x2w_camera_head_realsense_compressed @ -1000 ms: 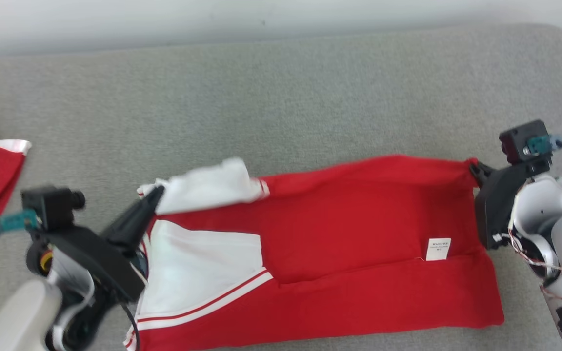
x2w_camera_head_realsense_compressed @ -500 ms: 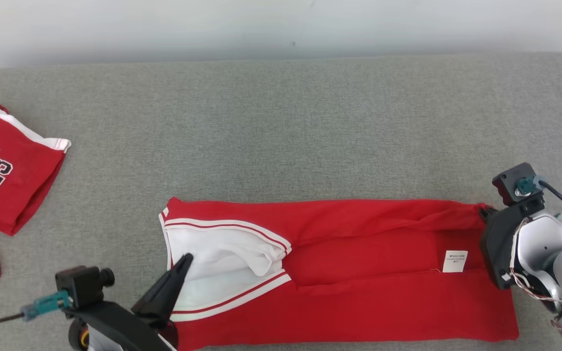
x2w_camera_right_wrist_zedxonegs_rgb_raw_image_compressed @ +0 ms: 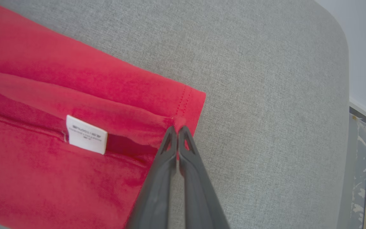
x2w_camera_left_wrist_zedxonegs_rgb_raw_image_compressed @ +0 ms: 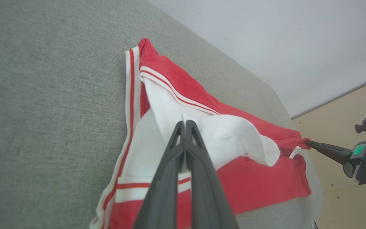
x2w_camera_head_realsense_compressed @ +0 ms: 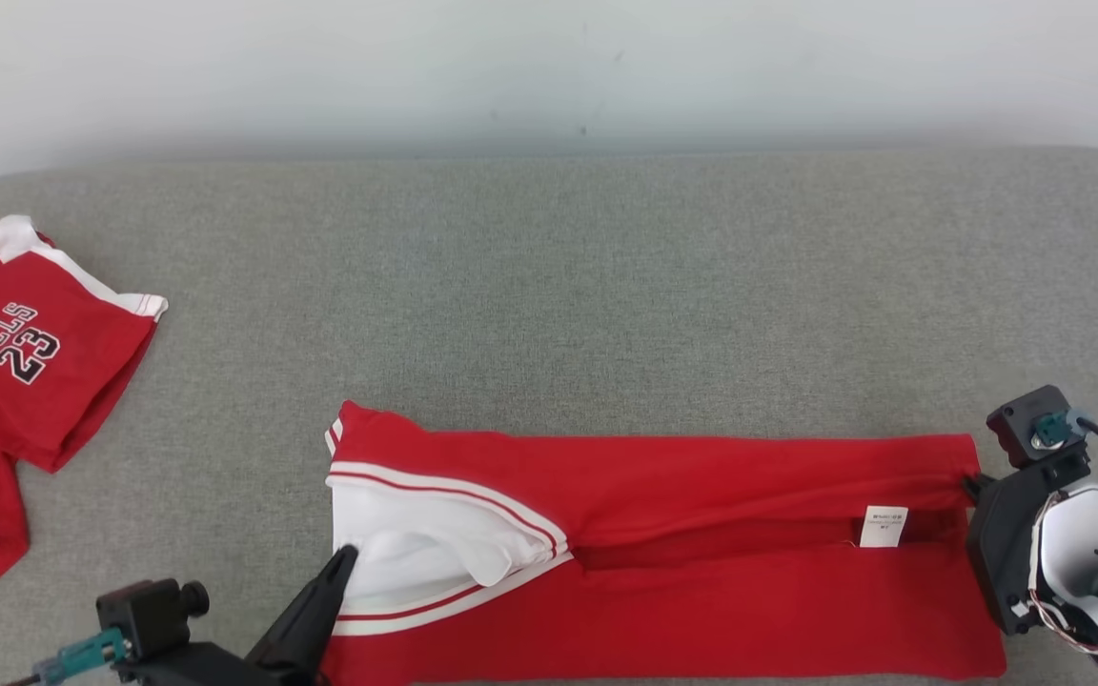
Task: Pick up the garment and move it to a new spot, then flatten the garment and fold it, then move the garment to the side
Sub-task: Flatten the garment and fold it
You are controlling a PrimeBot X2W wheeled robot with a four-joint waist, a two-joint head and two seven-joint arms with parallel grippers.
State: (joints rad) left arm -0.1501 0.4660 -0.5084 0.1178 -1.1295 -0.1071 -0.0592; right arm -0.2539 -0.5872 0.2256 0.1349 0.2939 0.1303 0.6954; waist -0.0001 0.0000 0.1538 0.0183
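Note:
The garment (x2w_camera_head_realsense_compressed: 682,534) is a red jersey with white, red-striped sleeve trim, spread lengthwise across the near part of the grey cushion (x2w_camera_head_realsense_compressed: 549,286). My left gripper (x2w_camera_head_realsense_compressed: 346,553) is shut on the white sleeve cloth at the garment's left end; the pinch shows at the fingertips in the left wrist view (x2w_camera_left_wrist_zedxonegs_rgb_raw_image_compressed: 184,122). My right gripper (x2w_camera_head_realsense_compressed: 970,484) is shut on the red hem corner at the right end, seen close in the right wrist view (x2w_camera_right_wrist_zedxonegs_rgb_raw_image_compressed: 177,128). A white label (x2w_camera_right_wrist_zedxonegs_rgb_raw_image_compressed: 86,134) sits just inside that hem. A held upper layer lies folded over the lower layer.
A second red jersey printed BULLS 23 (x2w_camera_head_realsense_compressed: 15,381) lies crumpled at the cushion's left edge. A pale wall (x2w_camera_head_realsense_compressed: 549,67) runs behind the cushion. Bare grey cushion stretches behind the garment. The cushion's rounded right edge (x2w_camera_right_wrist_zedxonegs_rgb_raw_image_compressed: 345,63) is close to my right gripper.
The camera has tilted, shifting the whole picture. Both grippers have drawn the held edge of the garment toward me, and the raised white sleeve has come down onto the garment.

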